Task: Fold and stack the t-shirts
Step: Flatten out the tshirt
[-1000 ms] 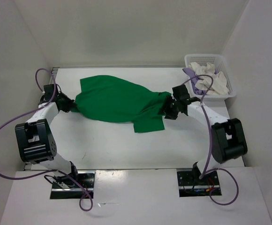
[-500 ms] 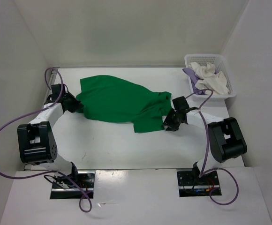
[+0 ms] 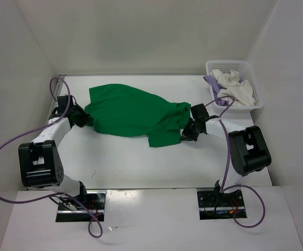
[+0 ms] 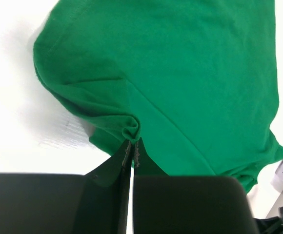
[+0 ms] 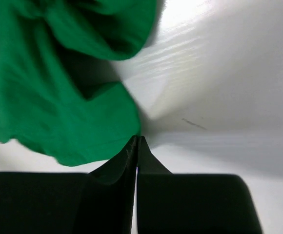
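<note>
On the table [image 3: 141, 162]: green t-shirt [image 3: 128, 112], spread crumpled, likely light and limp, best taken at hem corners; left jaws pinch its edge, right jaws pressed together beside its other edge, grip unclear.

No text, label, brand, number or sign could be read in any view. The green t-shirt [image 3: 125, 112] at the middle of the frame and the white basket [image 3: 230, 63] at the upper right showed only plain, unmarked surfaces.
</note>
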You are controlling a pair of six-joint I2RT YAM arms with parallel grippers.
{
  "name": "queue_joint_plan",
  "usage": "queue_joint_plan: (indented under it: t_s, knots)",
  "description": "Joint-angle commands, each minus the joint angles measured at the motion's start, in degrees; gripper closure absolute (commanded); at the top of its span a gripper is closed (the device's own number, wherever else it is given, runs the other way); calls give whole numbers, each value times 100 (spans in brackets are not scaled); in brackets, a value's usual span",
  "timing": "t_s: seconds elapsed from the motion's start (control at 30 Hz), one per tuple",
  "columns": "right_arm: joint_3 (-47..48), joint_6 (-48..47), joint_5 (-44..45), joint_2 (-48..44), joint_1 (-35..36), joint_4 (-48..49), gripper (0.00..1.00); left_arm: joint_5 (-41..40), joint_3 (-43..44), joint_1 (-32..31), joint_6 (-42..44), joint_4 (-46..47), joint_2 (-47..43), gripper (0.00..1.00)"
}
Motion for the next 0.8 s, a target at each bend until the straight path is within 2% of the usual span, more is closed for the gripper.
queue_joint_plan:
  t_s: [0.0,0.17,0.2,0.27,0.3,0.37,0.4,0.43,0.47,0.57,0.6,0.77]
  knots:
    - [755,-203,406,-879,-37,-594,100,52,244,-188,-48,-127,-388,100]
    - [2731,-466,1126,-2207,-37,-1816,100,-98,1595,-663,-197,-479,-564,100]
    - [3447,-598,1406,-2287,-37,-1939,100,-98,2199,-664,-197,-654,-625,100]
    - [4259,-756,1654,-2287,-37,-2335,100,-167,2651,-725,-249,-769,-783,100]
    - [5064,-914,1777,-2287,-37,-2440,100,-229,3001,-673,-250,-822,-1028,100]
    - [5789,-1038,1831,-2226,-37,-2573,100,-229,3337,-410,-303,-936,-1249,100]
    - [6471,-1143,1831,-2174,-37,-2573,100,-142,3878,-296,-355,-1024,-1328,100]
    - [6817,-1144,1892,-2173,-37,-2625,100,-194,3883,-234,-295,-1155,-1381,100]
    - [7491,-1231,1892,-2121,-37,-2696,100,-246,4527,-233,-233,-1374,-1382,100]
    - [8548,-1372,1892,-1875,-37,-2871,100,-431,5393,-233,-101,-1665,-1434,100]
    - [9187,-1372,1814,-1700,-37,-3029,100,-431,5882,-233,-22,-1736,-1434,100]
    - [9789,-1425,1286,-1357,-37,-2881,100,-624,6818,-233,145,-2044,-1233,100]
